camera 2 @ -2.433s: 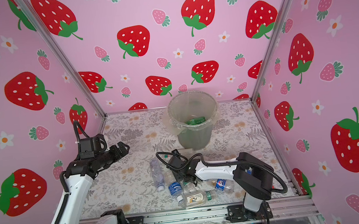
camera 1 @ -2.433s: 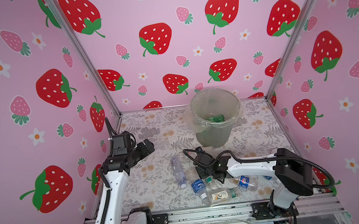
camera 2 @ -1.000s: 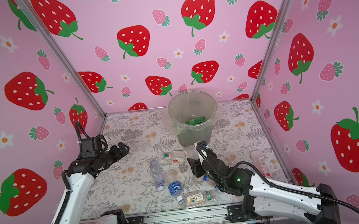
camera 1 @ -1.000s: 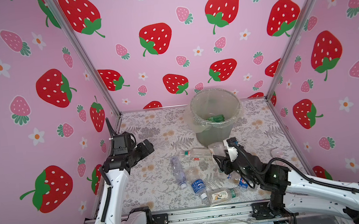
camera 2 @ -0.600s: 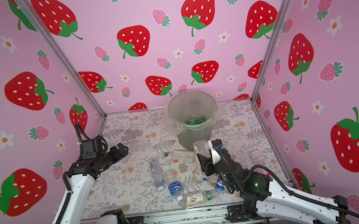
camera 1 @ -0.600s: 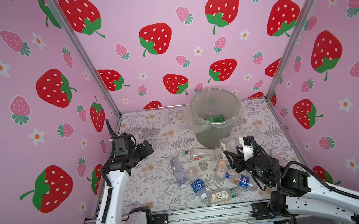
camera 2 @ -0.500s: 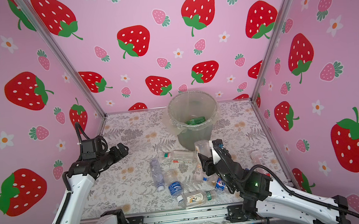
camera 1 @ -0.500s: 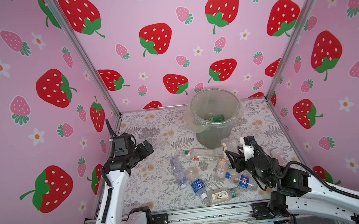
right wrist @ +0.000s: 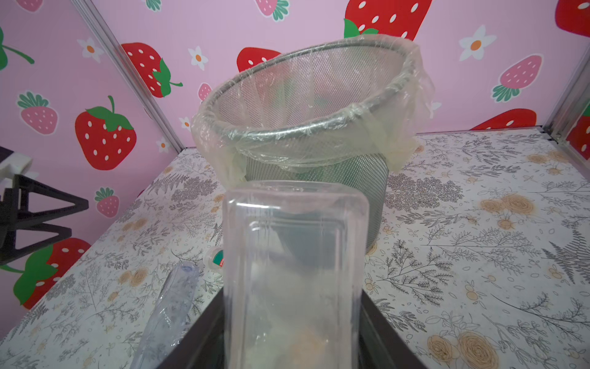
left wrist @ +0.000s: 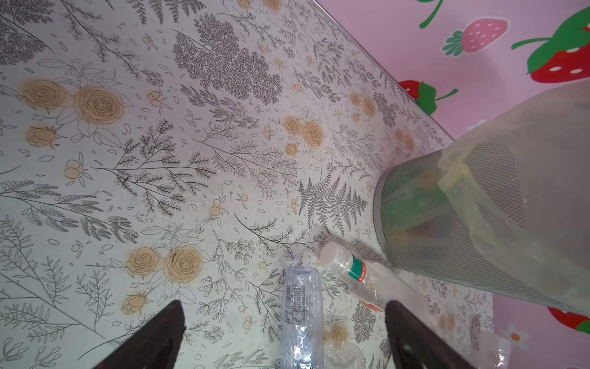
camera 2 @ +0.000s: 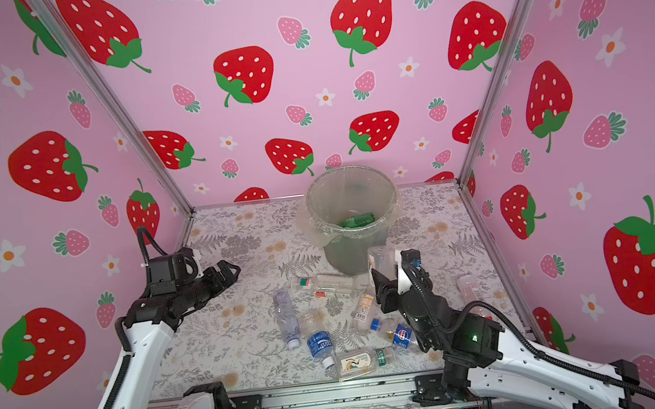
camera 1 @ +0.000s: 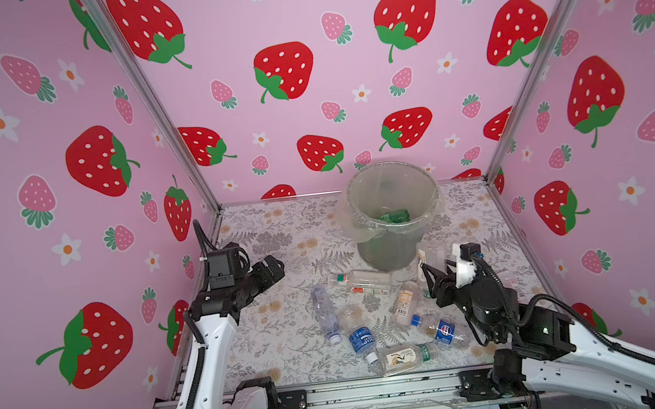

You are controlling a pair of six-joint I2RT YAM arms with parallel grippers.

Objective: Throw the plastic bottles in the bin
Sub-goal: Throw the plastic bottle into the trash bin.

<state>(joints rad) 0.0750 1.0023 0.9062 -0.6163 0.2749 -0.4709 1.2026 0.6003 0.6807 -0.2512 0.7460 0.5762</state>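
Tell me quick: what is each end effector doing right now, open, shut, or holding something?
Left end effector: open, holding nothing.
Right end effector: shut on a clear bottle.

White-shelled arms, black joints, looped black cables, one green light.

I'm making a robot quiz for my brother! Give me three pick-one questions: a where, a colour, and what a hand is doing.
1. The bin stands: A at the front rail; B toward the back wall; C on its side.
2. The binned bottle is: A red; B green; C blue.
3. The right hand is: A open, empty; B out of sight; C shut on a clear bottle.
Answers: B, it stands upright toward that wall; B, green shows inside it; C, the bottle sits between its jaws.
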